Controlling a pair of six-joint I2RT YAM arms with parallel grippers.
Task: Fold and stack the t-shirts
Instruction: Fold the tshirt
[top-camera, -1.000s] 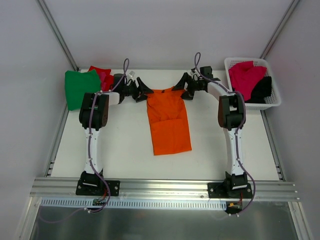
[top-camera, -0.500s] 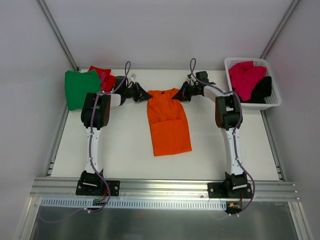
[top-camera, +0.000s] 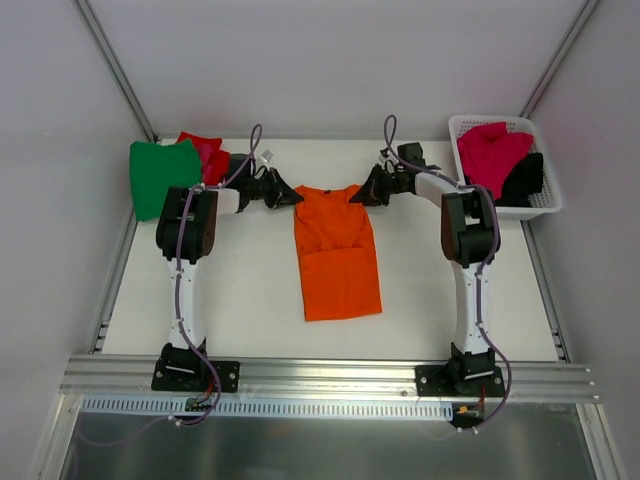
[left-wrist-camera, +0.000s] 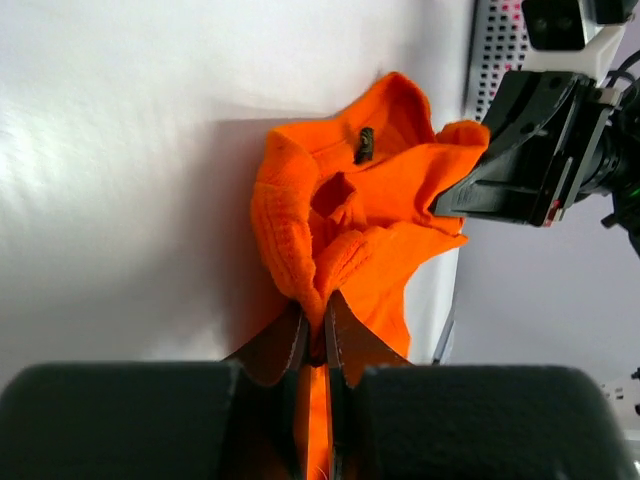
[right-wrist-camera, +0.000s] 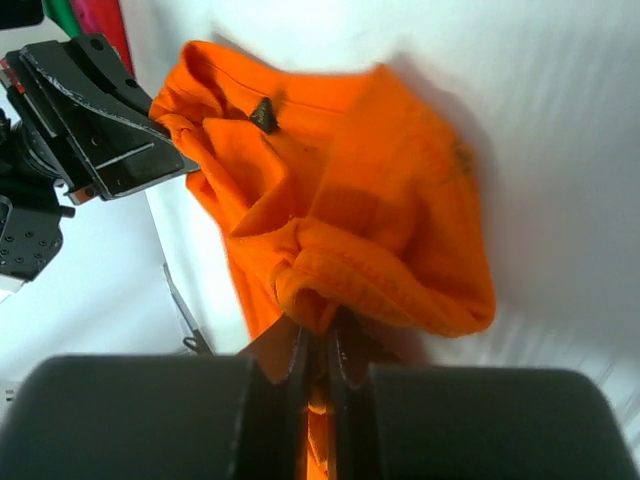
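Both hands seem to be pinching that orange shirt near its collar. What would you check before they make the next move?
1. The left hand is shut on a shoulder of the orange t-shirt: ok.
2. The right hand is shut on the other shoulder: ok.
3. Cloth at the grips smooth: not ok, bunched in both wrist views.
4. Lower part lying flat on the table: ok.
5. Each grip holds every layer: cannot tell.
6. The green t-shirt lies apart from it: ok.

Plain bright orange t-shirt (top-camera: 338, 250) on white table (top-camera: 240, 290).
Left of it: green tee (top-camera: 158, 178), red tee (top-camera: 205, 152). Right of it: magenta-pink tee (top-camera: 490, 150), black tee (top-camera: 523, 182), white lattice basket (top-camera: 470, 122).
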